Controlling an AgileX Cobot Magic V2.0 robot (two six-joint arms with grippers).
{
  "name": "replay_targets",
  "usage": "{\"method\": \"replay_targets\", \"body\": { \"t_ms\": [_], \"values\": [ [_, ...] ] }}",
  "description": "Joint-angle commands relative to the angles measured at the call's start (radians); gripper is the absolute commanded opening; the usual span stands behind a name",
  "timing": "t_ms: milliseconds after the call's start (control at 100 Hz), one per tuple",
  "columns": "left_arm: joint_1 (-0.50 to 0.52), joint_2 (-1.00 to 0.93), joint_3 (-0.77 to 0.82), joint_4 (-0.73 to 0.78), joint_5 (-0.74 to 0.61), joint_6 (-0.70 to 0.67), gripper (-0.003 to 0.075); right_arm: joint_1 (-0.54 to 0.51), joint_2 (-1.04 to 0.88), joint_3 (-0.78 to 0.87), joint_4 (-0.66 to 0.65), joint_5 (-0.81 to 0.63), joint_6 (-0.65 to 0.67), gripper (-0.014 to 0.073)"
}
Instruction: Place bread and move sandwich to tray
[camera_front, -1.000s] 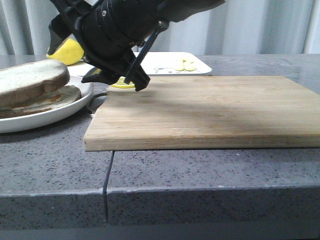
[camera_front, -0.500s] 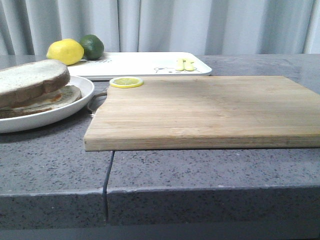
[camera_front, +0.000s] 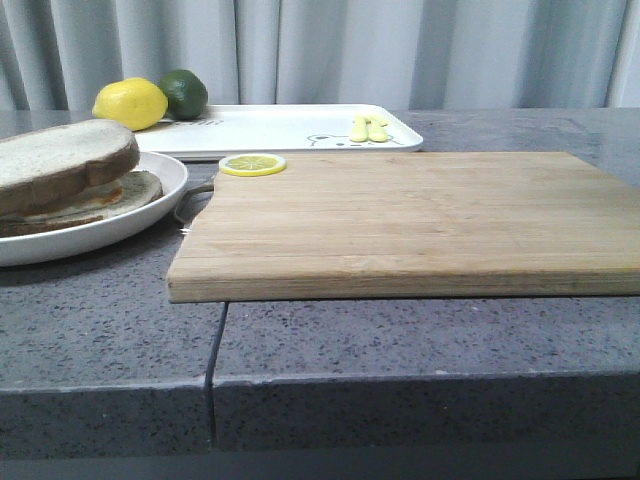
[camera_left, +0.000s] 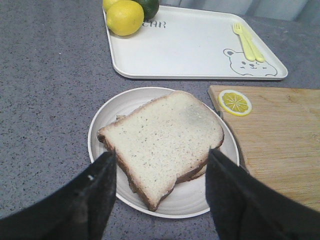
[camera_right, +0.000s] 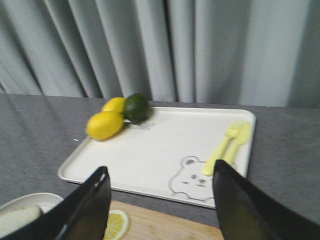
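The sandwich (camera_front: 120, 192) lies in a round white plate (camera_front: 150, 215) at the table's left, and the pale bread slice (camera_front: 60, 160) rests on top of it, hiding the egg. In the left wrist view my left gripper (camera_left: 161, 153) hangs open above the bread (camera_left: 165, 125) and plate (camera_left: 100, 125), holding nothing. The white tray (camera_front: 290, 130) sits at the back. In the right wrist view my right gripper (camera_right: 160, 167) is open and empty, facing the tray (camera_right: 150, 155). Neither gripper shows in the front view.
A wooden cutting board (camera_front: 420, 215) fills the middle, with a lemon slice (camera_front: 252, 164) at its far left corner. A lemon (camera_front: 130, 103) and avocado (camera_front: 184, 92) sit at the tray's left end, a yellow fork and knife (camera_front: 368, 128) at its right. Curtains hang behind.
A black arm that hung over the plate and the board's far left corner earlier has left the front view. The bread and plate have not moved.
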Motion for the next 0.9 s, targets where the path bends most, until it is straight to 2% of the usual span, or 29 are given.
{"method": "replay_targets", "body": {
  "t_ms": [0,130,320,390,460,660,890],
  "values": [
    [0.001,0.011,-0.035,-0.025,-0.069,0.0,0.0366,-0.048,-0.102,0.026,-0.131,-0.033,0.06,0.0458],
    [0.001,0.011,-0.035,-0.025,-0.069,0.0,0.0366,-0.068,-0.237,0.118,-0.358,-0.032,0.159,0.0458],
    [0.001,0.011,-0.035,-0.025,-0.069,0.0,0.0366,-0.068,-0.436,0.256,-0.733,-0.033,0.425,0.0458],
    [0.001,0.011,-0.035,-0.025,-0.069,0.0,0.0366,-0.068,-0.511,0.312,-0.829,-0.027,0.484,0.0458],
    [0.001,0.011,-0.035,-0.025,-0.069,0.0,0.0366,-0.068,-0.584,0.372,-0.869,-0.013,0.497,0.0458],
    [0.001,0.011,-0.035,-0.025,-0.069,0.0,0.0366,-0.068,-0.751,0.508,-0.87,0.008,0.497,0.0458],
    [0.001,0.011,-0.035,-0.025,-0.069,0.0,0.0366,-0.068,-0.819,0.549,-0.872,0.035,0.496,0.0458]
  ]
}}
